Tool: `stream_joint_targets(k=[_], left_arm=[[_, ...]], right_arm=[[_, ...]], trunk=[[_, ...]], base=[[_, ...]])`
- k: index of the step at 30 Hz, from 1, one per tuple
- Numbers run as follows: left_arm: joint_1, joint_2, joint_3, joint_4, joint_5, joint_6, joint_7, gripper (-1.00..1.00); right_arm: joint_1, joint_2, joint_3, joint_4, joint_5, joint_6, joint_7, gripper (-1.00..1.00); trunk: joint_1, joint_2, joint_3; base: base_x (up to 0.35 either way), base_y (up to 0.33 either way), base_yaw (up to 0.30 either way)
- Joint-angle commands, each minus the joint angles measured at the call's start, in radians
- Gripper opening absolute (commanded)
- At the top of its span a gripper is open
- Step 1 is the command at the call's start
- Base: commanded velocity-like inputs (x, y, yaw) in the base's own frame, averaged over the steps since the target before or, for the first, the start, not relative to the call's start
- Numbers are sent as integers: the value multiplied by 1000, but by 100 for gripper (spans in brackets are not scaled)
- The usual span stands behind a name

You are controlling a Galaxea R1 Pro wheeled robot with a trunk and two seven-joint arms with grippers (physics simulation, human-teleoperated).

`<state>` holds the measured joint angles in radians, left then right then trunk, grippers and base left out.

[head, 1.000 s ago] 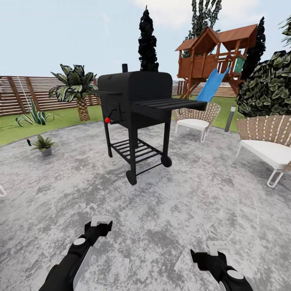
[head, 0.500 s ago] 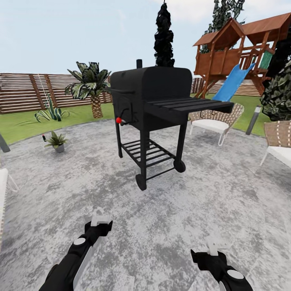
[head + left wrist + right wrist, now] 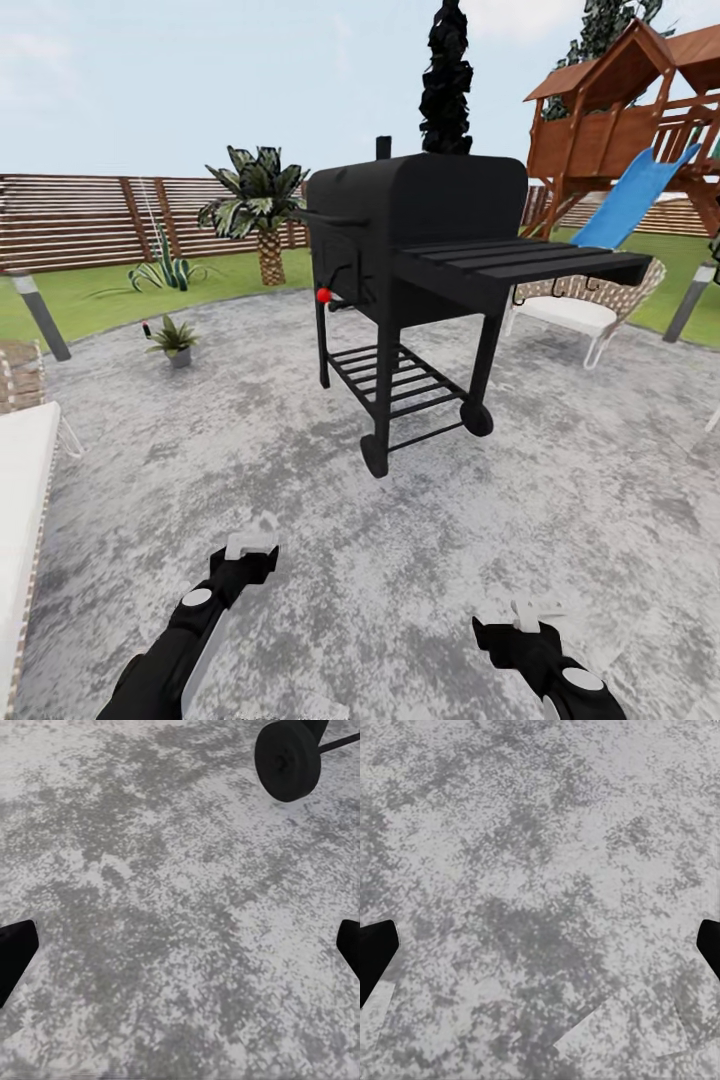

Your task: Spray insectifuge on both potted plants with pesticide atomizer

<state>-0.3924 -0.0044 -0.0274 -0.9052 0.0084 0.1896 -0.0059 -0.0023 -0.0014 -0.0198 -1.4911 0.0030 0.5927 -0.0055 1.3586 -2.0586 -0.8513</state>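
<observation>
One potted plant point(image 3: 174, 340), a low green rosette in a grey pot, sits far off on the left part of the grey patio point(image 3: 300, 480) of the garden. A tiny upright object with a red top point(image 3: 147, 328) stands just left of the pot; it is too small to tell whether it is the pesticide atomizer. Low in the head view, my left gripper point(image 3: 250, 548) and right gripper point(image 3: 525, 610) hang over bare paving. In each wrist view the fingertips point(image 3: 15, 952) point(image 3: 375, 956) stand wide apart at the edges, so both grippers point(image 3: 180, 952) point(image 3: 540, 952) are open and hold nothing.
A black wheeled grill point(image 3: 430, 250) stands ahead at centre; its wheel point(image 3: 287, 761) is near my left gripper. A white lounger point(image 3: 20, 480) is at the left and a wicker chair point(image 3: 580, 305) behind the grill. Bollard lamps point(image 3: 40, 315) point(image 3: 690, 300), a palm point(image 3: 262, 215), an agave point(image 3: 165, 265) and a fence point(image 3: 80, 220) ring the lawn.
The whole head view has slid to the right, so the camera has turned left. The grill looks a little closer. Both arms hold the same pose.
</observation>
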Motion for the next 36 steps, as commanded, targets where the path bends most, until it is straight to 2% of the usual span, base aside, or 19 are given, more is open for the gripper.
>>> stream_joint_targets(k=[1,11,25,36], left_arm=[[0,0,0,-1,1,5,0,100],[-1,-2,-1,-1,1,5,0,100],[-1,-1,0,-1,1,6,-1,100],[-1,-1,0,0,1,6,0,100]], right_arm=[[0,0,0,-2,0,5,-1,100],[0,0,0,-2,0,5,0,100],[0,0,0,-2,0,5,-1,100],[0,0,0,-2,0,5,0,100]], trunk=[[0,0,-2],[0,0,-13],[0,0,-29],[0,0,-41]], base=[[3,0,204],[48,0,204],[328,4,204],[346,96,204]])
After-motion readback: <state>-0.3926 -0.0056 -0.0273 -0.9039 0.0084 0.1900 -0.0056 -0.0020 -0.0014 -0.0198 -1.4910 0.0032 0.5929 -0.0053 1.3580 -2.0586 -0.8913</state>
